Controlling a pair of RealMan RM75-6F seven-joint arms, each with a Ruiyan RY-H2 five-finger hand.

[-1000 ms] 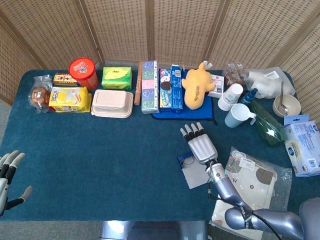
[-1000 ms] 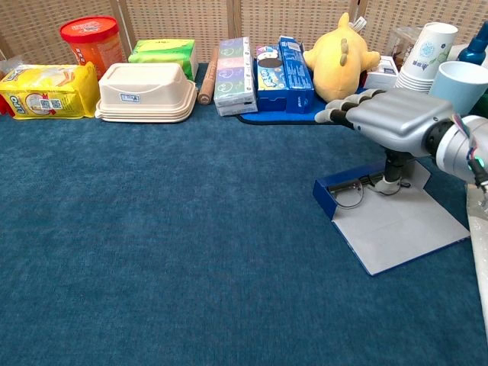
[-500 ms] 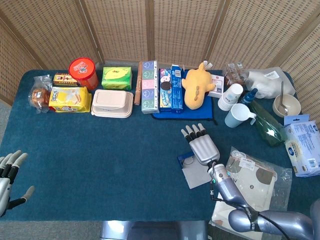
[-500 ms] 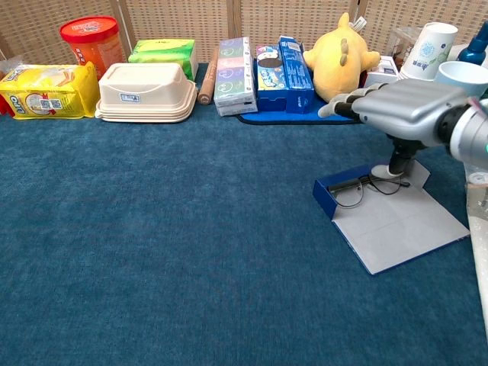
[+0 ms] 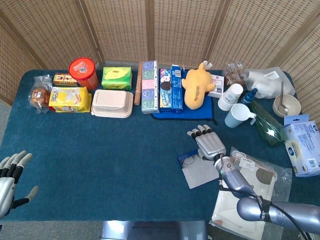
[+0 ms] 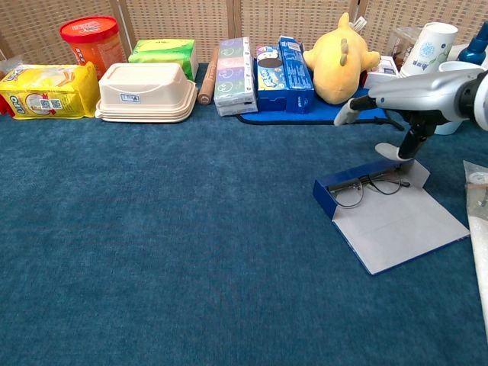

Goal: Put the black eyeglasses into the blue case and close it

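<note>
The black eyeglasses [image 6: 371, 185] lie inside the open blue case [image 6: 328, 195], lenses toward the front; its grey-lined lid [image 6: 398, 226] lies flat on the cloth. In the head view the case [image 5: 198, 173] and eyeglasses [image 5: 188, 160] sit right of centre. My right hand [image 6: 415, 94] hovers flat just above the case's far right end, fingers partly curled, thumb pointing down near the case rim, holding nothing. From the head the same right hand [image 5: 210, 143] covers the case's far part. My left hand [image 5: 10, 176] is at the lower left edge, fingers apart and empty.
Along the back stand a yellow plush [image 6: 340, 61], snack boxes [image 6: 279, 65], a cream lunch box [image 6: 147, 92] and a red tub [image 6: 93, 40]. Cups [image 5: 237, 115], a green bottle [image 5: 266, 125] and plastic bags [image 5: 252, 175] crowd the right side.
My right hand has risen and drifted right, away from the eyeglasses, which stay in the case. The left hand has sunk slightly at the frame's edge.
</note>
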